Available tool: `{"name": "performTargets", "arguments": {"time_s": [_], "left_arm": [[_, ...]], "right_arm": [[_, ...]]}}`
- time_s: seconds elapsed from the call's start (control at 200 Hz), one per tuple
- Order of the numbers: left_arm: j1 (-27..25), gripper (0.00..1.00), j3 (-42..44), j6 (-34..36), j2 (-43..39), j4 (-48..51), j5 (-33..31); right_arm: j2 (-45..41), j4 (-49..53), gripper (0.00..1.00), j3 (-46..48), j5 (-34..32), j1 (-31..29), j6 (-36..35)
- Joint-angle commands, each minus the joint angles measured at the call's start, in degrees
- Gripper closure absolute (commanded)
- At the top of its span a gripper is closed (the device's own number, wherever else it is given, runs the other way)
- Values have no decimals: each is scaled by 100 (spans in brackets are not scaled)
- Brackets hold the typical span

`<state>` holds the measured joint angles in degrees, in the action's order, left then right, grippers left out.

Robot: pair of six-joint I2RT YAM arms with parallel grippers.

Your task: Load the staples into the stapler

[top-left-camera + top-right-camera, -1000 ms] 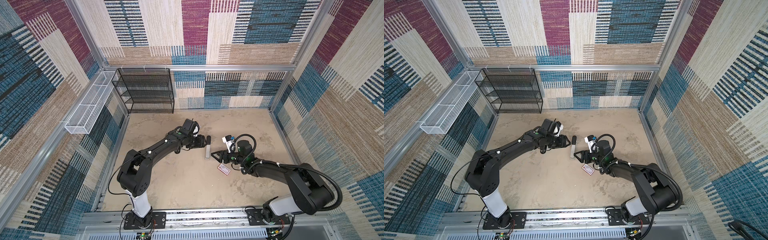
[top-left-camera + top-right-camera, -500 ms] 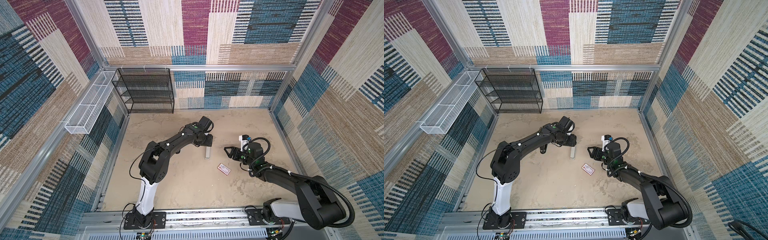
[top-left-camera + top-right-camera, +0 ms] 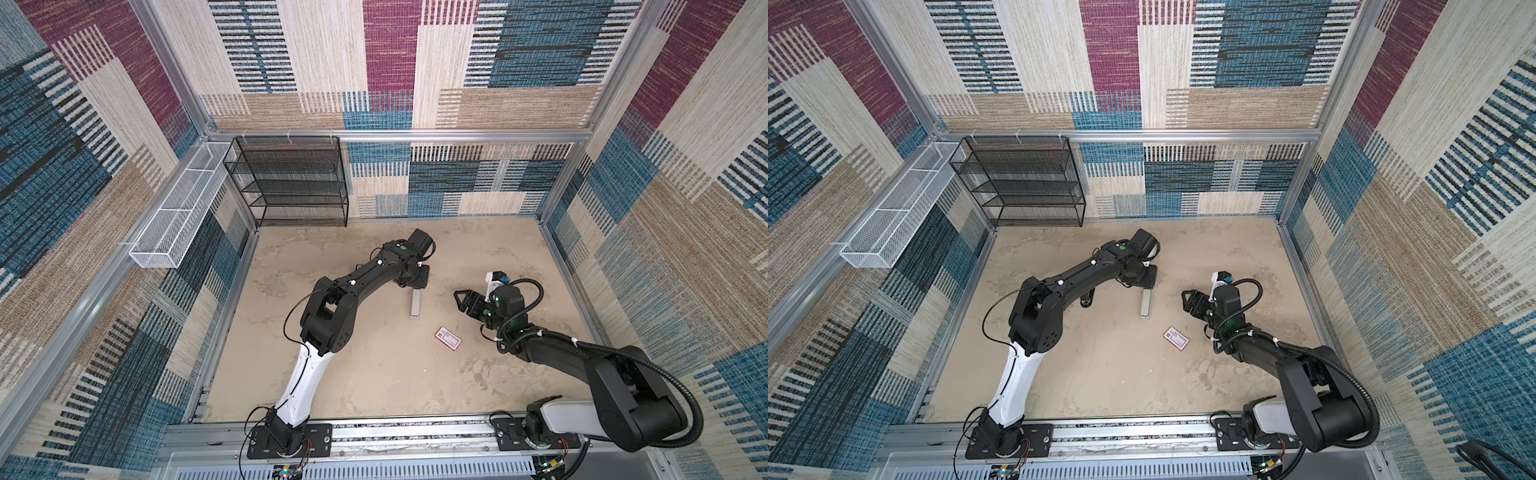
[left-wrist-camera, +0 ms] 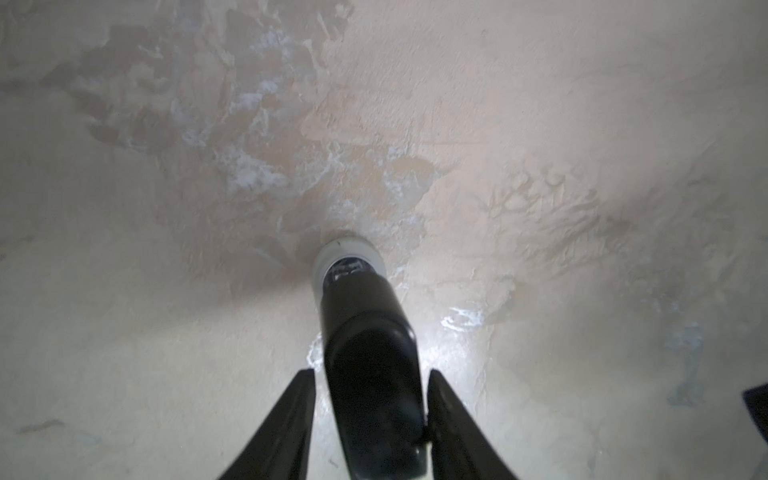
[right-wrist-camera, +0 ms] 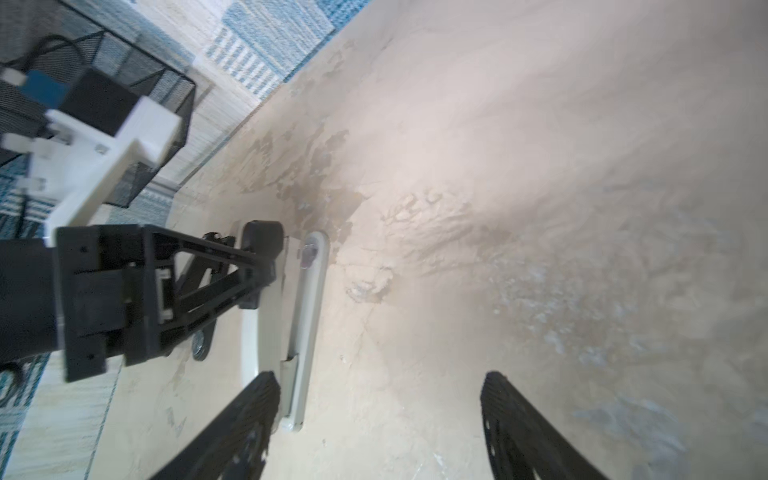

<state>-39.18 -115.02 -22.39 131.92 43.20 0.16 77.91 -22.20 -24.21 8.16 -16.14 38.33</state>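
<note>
The stapler (image 3: 414, 307) (image 3: 1145, 305) lies mid-table, a long pale body with a black far end. My left gripper (image 3: 417, 278) (image 3: 1147, 276) hangs over that far end. In the left wrist view the stapler's black part (image 4: 365, 316) lies between the open fingers of the left gripper (image 4: 371, 372). One finger touches it and a gap shows at the other. The staples box (image 3: 448, 338) (image 3: 1176, 338), white with a red mark, lies flat to the stapler's right and nearer the front. My right gripper (image 3: 460, 300) (image 3: 1187, 300) (image 5: 380, 376) stands open and empty beside the stapler (image 5: 309, 316).
A black wire shelf (image 3: 291, 183) stands against the back wall at the left. A white mesh basket (image 3: 174, 216) hangs on the left wall. Both arm bases sit on the front rail.
My left gripper has swung right onto the stapler's far end and its fingers have narrowed. My right gripper has drawn back from the staples box and opened wider.
</note>
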Motion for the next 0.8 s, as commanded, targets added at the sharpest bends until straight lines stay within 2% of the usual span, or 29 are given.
{"name": "performTargets", "arguments": {"time_s": [0.0,0.09,0.14,0.2,0.421,0.561,0.796], "left_arm": [[-2,59,-222,286,124,228,-104],[-2,65,-266,347,173,238,-130],[-2,66,-266,375,187,255,-155],[-2,67,-275,414,207,290,-166],[-2,85,-231,530,197,309,-107],[-2,100,-126,548,31,345,-69],[-2,100,253,526,-532,317,-70]], "right_arm": [[327,120,20,-240,-113,4,-98],[746,376,22,-627,507,78,-142],[875,-6,29,-577,906,120,-109],[975,-504,32,-499,1231,130,-42],[1692,-998,44,-923,1974,188,39],[2139,-1432,45,-1046,2386,217,263],[2802,-2236,45,-1167,3026,225,721]]}}
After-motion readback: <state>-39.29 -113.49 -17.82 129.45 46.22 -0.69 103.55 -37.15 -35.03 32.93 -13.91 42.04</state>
